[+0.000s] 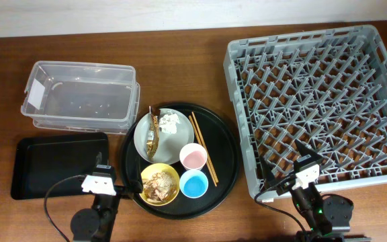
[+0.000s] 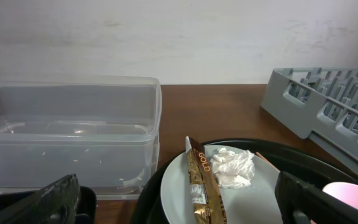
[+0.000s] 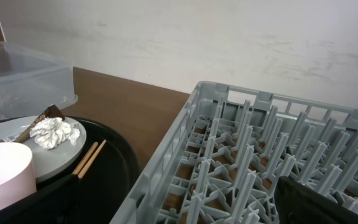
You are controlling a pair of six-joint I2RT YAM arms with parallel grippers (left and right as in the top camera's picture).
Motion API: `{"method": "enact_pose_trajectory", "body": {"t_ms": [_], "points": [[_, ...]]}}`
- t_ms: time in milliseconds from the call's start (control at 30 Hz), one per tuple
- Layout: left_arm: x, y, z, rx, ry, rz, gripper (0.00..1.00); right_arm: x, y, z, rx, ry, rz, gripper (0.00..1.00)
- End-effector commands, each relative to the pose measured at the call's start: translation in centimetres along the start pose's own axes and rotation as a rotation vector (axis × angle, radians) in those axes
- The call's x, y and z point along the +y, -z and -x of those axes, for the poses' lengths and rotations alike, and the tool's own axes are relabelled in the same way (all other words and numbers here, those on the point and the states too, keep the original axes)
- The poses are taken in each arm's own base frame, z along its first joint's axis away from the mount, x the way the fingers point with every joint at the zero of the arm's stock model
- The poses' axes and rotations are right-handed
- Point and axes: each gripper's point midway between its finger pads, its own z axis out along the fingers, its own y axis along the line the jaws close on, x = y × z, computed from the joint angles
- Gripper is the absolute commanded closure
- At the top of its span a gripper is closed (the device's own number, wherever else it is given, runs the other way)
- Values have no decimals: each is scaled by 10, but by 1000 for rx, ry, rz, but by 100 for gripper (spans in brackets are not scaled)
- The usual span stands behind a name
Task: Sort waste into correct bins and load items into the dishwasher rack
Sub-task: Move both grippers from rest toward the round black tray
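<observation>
Left pincer (image 2: 178, 183) and right pincer (image 1: 286, 166), both spread open, over a wooden surface (image 1: 180, 67).
Left wrist view: fingers (image 2: 55, 202) frame a grey plate (image 2: 247, 202) holding a gold wrapper (image 2: 201, 186) and crumpled tissue (image 2: 232, 168), clear tub (image 2: 67, 118) behind. Right wrist view: chopsticks (image 3: 89, 158) lie on the round black tray (image 3: 114, 180) just beside the plate, pink cup (image 3: 2, 171) at left, grey rack (image 3: 229, 106) at right. Overhead: yellow bowl (image 1: 172, 176) of food scraps (image 1: 157, 183) and blue cup (image 1: 194, 183) share that tray; flat black tray (image 1: 52, 165) lies left of it.

clear tub (image 2: 73, 134) left | wrapper (image 2: 201, 186) (gold) beside tissue (image 2: 232, 168) on grey plate (image 2: 253, 199) | rack (image 2: 328, 99) right
</observation>
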Motion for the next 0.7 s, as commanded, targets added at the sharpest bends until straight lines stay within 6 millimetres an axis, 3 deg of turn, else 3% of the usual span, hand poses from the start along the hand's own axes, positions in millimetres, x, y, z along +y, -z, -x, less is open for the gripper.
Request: {"method": "enact_pose_trajectory", "body": {"t_ms": [0,667], "points": [[0,0,0,-6,-13,0,1,0,0,-3,1,0,-1,1],[0,0,3,-19,-13,-1,1,0,0,-3,1,0,-1,1]]}}
